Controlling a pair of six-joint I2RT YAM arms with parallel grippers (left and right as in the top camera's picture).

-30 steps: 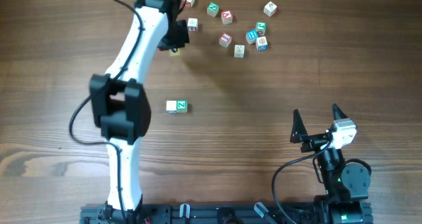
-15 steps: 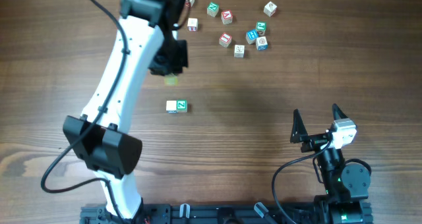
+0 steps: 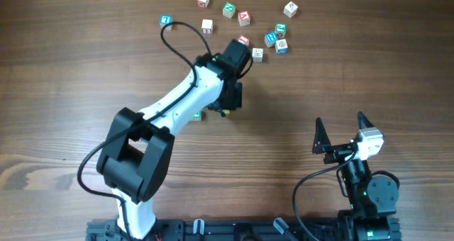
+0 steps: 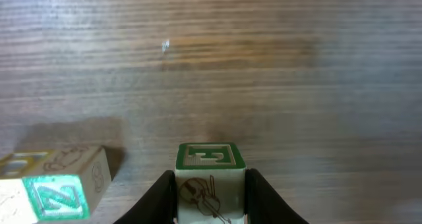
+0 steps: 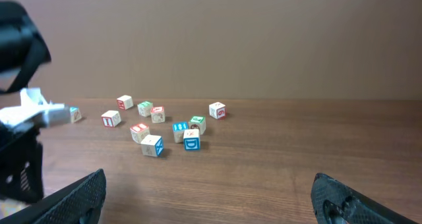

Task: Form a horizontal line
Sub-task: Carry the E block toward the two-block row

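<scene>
My left gripper point(image 3: 225, 108) is shut on a pale cube with a green letter on top point(image 4: 210, 157) and a line drawing on its near side. It holds the cube low over the table, a short gap to the right of the horizontal line. The line is a short row whose end cube has a green Z face point(image 4: 56, 188). From overhead my arm hides most of the row, and only a green corner point(image 3: 196, 116) shows. My right gripper point(image 3: 342, 139) is open and empty at the front right; its fingers point(image 5: 211, 201) frame bare wood.
Several loose letter cubes lie scattered at the far side, among them a blue one point(image 3: 165, 20), a white one point(image 3: 206, 25), a red one point(image 3: 243, 40) and a cluster point(image 3: 275, 40), which also shows in the right wrist view point(image 5: 185, 137).
My left arm has swung from the far cube cluster toward the front and right, carrying the green-lettered cube down beside the row's right end. The right arm has not moved.
</scene>
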